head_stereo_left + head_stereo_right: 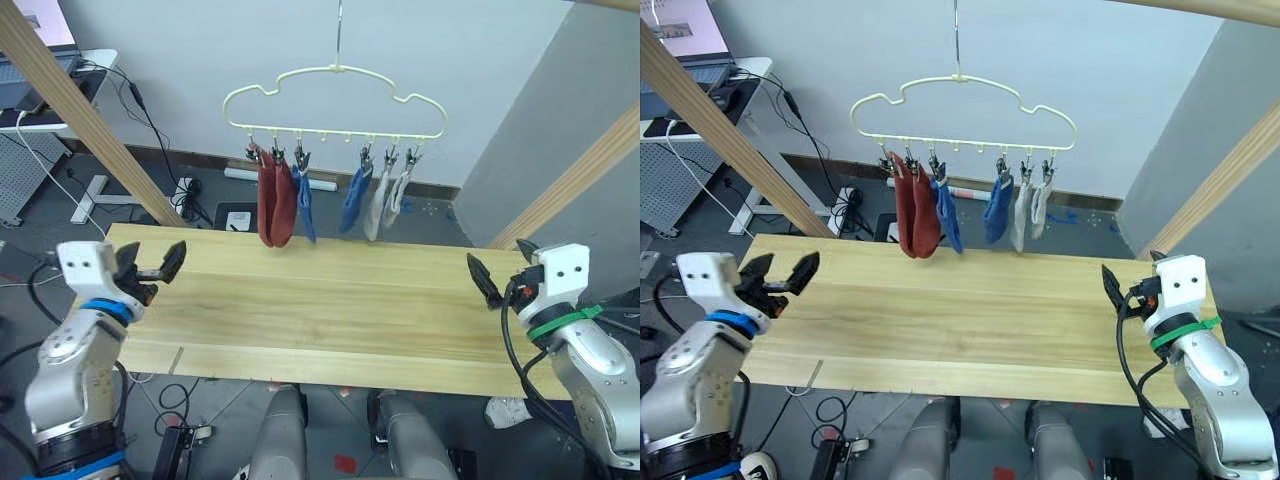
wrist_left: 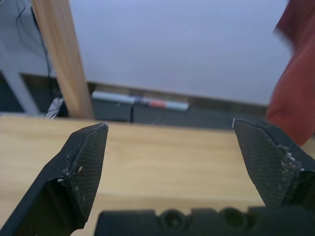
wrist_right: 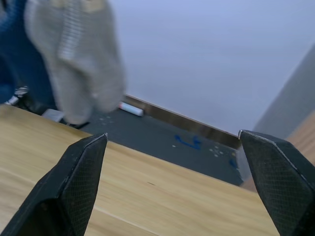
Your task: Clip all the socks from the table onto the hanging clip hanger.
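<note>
The clip hanger [image 1: 335,98] hangs by its hook above the far edge of the table [image 1: 330,315], its row of small clips along the lower wire. All six socks hang from those clips. On the left hang the two red socks [image 1: 275,200], pressed against each other, with one blue sock [image 1: 304,200] just right of them. After a gap of bare clips come the second blue sock [image 1: 352,198] and then the two grey socks [image 1: 385,202], side by side. The toes of the red pair dangle close over the far edge of the tabletop.

The left gripper [image 1: 152,268] hovers over the left end of the table, its two black fingers spread wide with nothing between them; its wrist view shows bare wood past the fingertips [image 2: 81,162] and a red sock at the edge. The right gripper [image 1: 1118,289] sits at the right end of the table, fingers likewise spread wide and holding nothing, with a grey sock [image 3: 78,59] hanging further off beyond them.
</note>
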Controlling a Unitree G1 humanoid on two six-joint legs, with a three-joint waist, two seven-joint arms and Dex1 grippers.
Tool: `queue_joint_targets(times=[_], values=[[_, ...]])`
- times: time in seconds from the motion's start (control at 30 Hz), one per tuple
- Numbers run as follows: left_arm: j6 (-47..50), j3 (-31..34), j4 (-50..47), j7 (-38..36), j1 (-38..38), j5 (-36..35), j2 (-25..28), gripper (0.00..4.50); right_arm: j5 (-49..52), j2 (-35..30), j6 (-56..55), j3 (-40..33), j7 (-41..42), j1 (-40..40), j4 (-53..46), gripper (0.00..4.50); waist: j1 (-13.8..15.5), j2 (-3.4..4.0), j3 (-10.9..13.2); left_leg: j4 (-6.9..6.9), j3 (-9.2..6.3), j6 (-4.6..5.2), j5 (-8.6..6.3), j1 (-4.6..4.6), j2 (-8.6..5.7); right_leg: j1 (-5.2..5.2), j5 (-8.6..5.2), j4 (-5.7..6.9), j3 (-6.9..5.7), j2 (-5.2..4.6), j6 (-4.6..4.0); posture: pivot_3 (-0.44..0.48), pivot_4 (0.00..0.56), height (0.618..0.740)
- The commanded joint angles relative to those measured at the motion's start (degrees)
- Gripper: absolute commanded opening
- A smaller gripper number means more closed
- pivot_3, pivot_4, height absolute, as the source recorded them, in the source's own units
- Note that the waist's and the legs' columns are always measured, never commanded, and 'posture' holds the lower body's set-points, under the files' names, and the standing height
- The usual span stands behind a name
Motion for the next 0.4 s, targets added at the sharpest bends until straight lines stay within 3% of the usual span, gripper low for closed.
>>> queue_joint_targets(times=[0.03, 0.2, 0.27, 0.4], values=[[6.75, 0.73, -6.36, -4.59, 2.93, -4.27, 6.15, 4.48, 7.83, -1.94, 2.99, -2.36, 4.72, 1.01, -7.95, 4.48, -0.01, 0.0, 0.0, 0.0, 0.0, -0.01, -0.01, 0.0, 0.0, -0.01, 0.0, 0.0, 0.0, 0.0, 0.0, 0.184, 0.233, 0.74], [10.59, 2.45, -6.77, -7.88, 3.66, -6.76, 12.36, 4.48, 17.13, -4.59, 6.49, -6.69, 7.24, 0.09, -11.29, 4.48, 0.04, -0.01, -0.18, 0.03, -0.04, -0.01, 0.1, 0.27, 0.03, 0.21, 0.04, 0.11, -0.04, 0.0, -0.01, 0.189, 0.212, 0.74], [11.37, 2.1, -7.04, -8.1, 3.24, -7.66, 12.61, 4.48, 17.41, -5.18, 6.4, -6.69, 8.07, 0.86, -11.52, 4.48, 0.04, -0.05, -0.52, 0.03, -0.03, 0.0, 0.1, 0.79, 0.04, 0.77, 0.03, 0.01, -0.06, -0.03, -0.08, 0.192, 0.203, 0.74], [11.16, 0.75, -7.14, -7.27, 1.73, -7.94, 11.21, 4.48, 15.67, -4.6, 5.33, -4.61, 7.53, 0.33, -10.57, 4.48, 0.11, -0.29, -1.14, 0.03, 0.04, 0.01, 0.1, 0.87, 0.01, 0.9, -0.15, -0.06, -0.09, -0.22, -0.45, 0.195, 0.189, 0.74]])
